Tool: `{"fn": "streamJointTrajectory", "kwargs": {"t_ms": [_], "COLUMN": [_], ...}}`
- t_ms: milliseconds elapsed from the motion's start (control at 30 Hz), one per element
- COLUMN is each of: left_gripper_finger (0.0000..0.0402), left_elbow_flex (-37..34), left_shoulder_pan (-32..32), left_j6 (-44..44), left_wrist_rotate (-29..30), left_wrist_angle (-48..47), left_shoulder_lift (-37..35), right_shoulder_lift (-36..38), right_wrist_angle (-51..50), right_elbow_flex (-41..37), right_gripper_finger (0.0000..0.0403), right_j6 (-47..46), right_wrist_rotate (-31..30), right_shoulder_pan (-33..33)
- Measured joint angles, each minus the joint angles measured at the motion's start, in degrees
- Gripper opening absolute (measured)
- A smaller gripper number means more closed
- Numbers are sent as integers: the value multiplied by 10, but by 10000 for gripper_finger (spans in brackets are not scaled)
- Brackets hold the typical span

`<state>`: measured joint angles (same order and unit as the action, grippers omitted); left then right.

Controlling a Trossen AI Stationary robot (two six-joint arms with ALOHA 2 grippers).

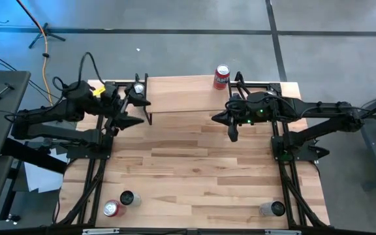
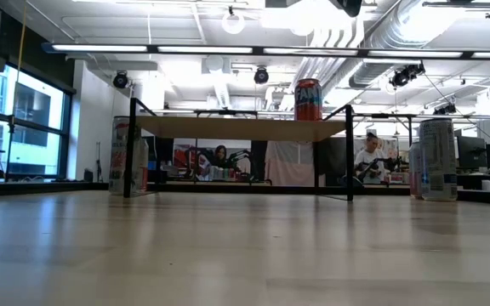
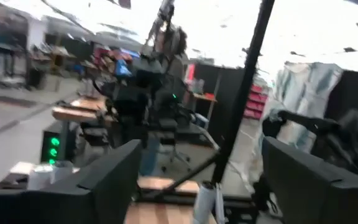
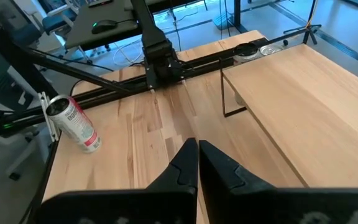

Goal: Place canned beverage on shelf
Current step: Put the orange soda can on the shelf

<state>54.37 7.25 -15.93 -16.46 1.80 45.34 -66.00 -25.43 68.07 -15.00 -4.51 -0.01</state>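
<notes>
A red soda can (image 1: 222,76) stands upright on the shelf (image 1: 181,94), at the plank's far edge toward the upper right of the high view, so for that can the placing looks done. The left gripper (image 1: 134,111) sits at the shelf's left end with its fingers spread and nothing between them. A silver-topped can (image 1: 138,88) is just beside it, and that can rests on the table just off the plank. The right gripper (image 1: 232,134) hangs over the table (image 1: 201,170) just in front of the shelf, pinched shut and empty. A next move would likely be to draw the left arm clear without brushing the shelf's black wire leg. The middle of the table lies open, with three more cans (image 1: 124,203) low in the frame, well apart from both arms.
</notes>
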Motion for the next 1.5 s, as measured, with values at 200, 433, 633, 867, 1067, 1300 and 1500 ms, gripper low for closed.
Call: {"fn": "streamJointTrajectory", "kwargs": {"t_ms": [200,433,633,867,1067,1300,1500], "left_gripper_finger": [349,351,351,351,351,351,351], "left_elbow_flex": [0,0,49,183,283,309,308], "left_shoulder_pan": [-13,-32,-136,-306,-438,-539,-619], "left_j6": [-78,-224,-303,-400,-575,-727,-843], "left_wrist_rotate": [-22,63,137,231,245,244,205], "left_wrist_angle": [-25,-92,-181,-357,-600,-743,-803], "left_shoulder_lift": [4,13,66,179,267,301,344], "right_shoulder_lift": [0,0,0,0,0,0,0], "right_wrist_angle": [0,-13,-44,-88,-103,-127,-127], "right_elbow_flex": [0,0,0,0,0,0,0], "right_gripper_finger": [0,0,0,0,0,0,0], "right_j6": [21,67,89,115,125,139,125], "right_wrist_rotate": [1,20,52,67,70,70,70], "right_shoulder_pan": [1,0,1,1,1,1,1]}}
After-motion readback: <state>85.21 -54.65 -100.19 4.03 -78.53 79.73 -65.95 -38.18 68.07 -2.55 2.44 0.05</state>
